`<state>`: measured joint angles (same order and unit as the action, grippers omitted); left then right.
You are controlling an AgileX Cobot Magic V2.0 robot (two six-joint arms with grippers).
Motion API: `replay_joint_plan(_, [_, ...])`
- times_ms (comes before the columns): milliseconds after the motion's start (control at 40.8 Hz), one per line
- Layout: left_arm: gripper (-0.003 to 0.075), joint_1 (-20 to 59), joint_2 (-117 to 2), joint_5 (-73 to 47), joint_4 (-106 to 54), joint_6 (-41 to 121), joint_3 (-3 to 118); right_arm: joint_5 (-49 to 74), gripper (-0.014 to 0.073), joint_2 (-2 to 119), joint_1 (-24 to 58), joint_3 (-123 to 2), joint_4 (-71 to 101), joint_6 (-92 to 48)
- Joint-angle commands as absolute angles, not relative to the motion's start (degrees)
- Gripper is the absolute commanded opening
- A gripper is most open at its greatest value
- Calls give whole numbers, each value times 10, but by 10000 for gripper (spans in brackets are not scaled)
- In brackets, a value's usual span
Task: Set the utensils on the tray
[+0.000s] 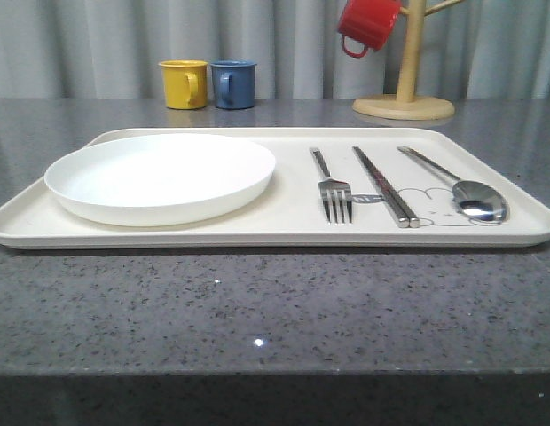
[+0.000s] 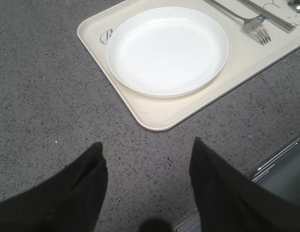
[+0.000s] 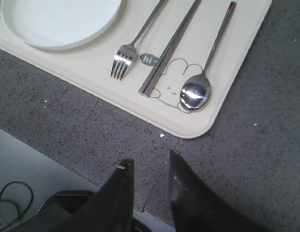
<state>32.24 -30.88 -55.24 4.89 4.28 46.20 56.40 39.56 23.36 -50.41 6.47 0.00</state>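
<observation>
Three shiny utensils, fork (image 1: 336, 191), chopsticks (image 1: 385, 186) and spoon (image 1: 459, 186), lie right of centre on the cream tray (image 1: 275, 232). Left wrist view: the left end effector (image 2: 147, 157) gapes empty over the counter (image 2: 43, 87), tray above it. Right wrist view: the right end effector (image 3: 151, 170) stands parted, empty, utensils above it.

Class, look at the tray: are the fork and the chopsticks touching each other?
Apart. In the right wrist view a strip of tray runs between the fork and the chopsticks along their whole length.
</observation>
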Motion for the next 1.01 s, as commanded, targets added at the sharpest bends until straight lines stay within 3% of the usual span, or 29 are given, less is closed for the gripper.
replay_joint_plan(0, [368, 325, -311, -511, 47, 37, 477, 507, 223, 324, 234, -475, 44, -10])
replay_joint_plan(98, [368, 325, -311, -511, 47, 37, 477, 508, 191, 273, 234, -445, 20, -10])
replay_joint_plan(294, [368, 325, -311, -507, 47, 37, 477, 514, -117, 238, 234, -420, 42, -10])
replay_joint_plan(687, [357, 325, -311, -481, 47, 37, 477, 504, -122, 239, 234, -420, 59, -10])
replay_joint_plan(907, [40, 325, -311, -483, 47, 37, 477, 504, -122, 239, 234, -420, 59, -10])
replay_joint_plan(981, [-17, 325, -311, -483, 47, 37, 477, 504, -122, 239, 234, -420, 59, -10])
